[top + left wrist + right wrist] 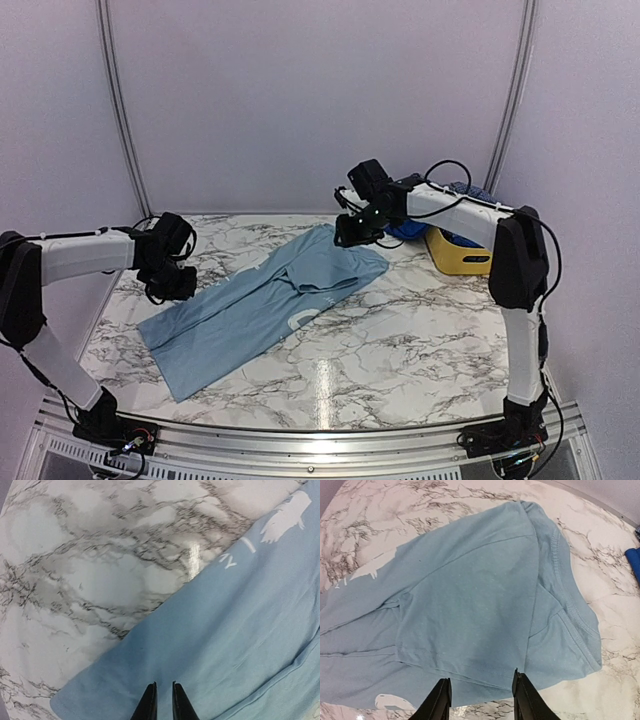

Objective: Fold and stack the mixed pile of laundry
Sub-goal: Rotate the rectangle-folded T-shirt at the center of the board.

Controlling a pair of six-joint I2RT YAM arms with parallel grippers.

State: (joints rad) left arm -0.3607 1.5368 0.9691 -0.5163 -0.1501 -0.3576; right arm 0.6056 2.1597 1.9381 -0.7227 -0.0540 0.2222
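Observation:
A pale sky-blue T-shirt [270, 300] with white print lies flat on the marble table, folded lengthwise and running diagonally from near left to far right. My left gripper [172, 285] hovers above its near-left end [240, 630]. Its jaws are almost together and hold nothing [164, 686]. My right gripper [350, 232] is open and empty above the shirt's far end [470, 595], its fingertips over the folded hem [482, 677]. A bright royal-blue piece [408, 228] lies by the basket and shows at the edge of the right wrist view [634, 560]. Darker blue cloth [465, 188] sits behind the right arm.
A small yellow plastic basket [460, 255] stands at the far right, just behind the right arm. Bare marble table [420, 330] lies to the right and in front of the shirt. Pale walls close the back and sides.

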